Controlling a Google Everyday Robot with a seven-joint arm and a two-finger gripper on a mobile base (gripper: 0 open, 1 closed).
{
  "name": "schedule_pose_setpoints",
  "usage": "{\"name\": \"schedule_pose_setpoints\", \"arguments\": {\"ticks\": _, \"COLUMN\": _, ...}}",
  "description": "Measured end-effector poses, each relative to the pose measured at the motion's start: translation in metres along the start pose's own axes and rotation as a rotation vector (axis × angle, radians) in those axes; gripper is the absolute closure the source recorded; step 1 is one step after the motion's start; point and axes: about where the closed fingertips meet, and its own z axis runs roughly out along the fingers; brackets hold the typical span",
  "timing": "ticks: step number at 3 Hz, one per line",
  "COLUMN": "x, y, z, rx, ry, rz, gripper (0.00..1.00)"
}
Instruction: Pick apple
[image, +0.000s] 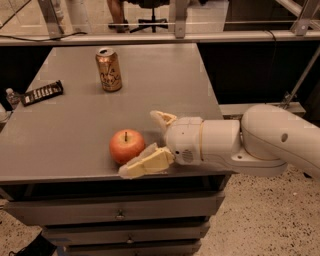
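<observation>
Along the bottom of the frame, grey drawers (120, 215) sit under the worktop (60, 150). Near the worktop's front edge, left of centre, lies the apple (125, 146), stem up. The end effector (138, 144) reaches in from the right, spread wide and gripping nothing. Its lower finger (147, 162) lies just beside the apple's lower right, and the upper one sits behind and to the right of it. Farther back, at the left edge, lies a dark flat bar (42, 92). Beyond it, upper centre-left, a gold soda can (109, 70) stands upright.
</observation>
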Motion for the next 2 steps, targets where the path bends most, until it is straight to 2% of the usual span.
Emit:
{"name": "schedule_pose_setpoints", "arguments": {"ticks": 1, "x": 0.002, "y": 0.003, "z": 0.021, "rx": -0.013, "ry": -0.045, "rz": -0.012, "gripper": 0.0}}
{"name": "schedule_pose_setpoints", "arguments": {"ticks": 2, "x": 0.004, "y": 0.008, "z": 0.036, "rx": -0.02, "ry": -0.07, "rz": -0.026, "gripper": 0.18}}
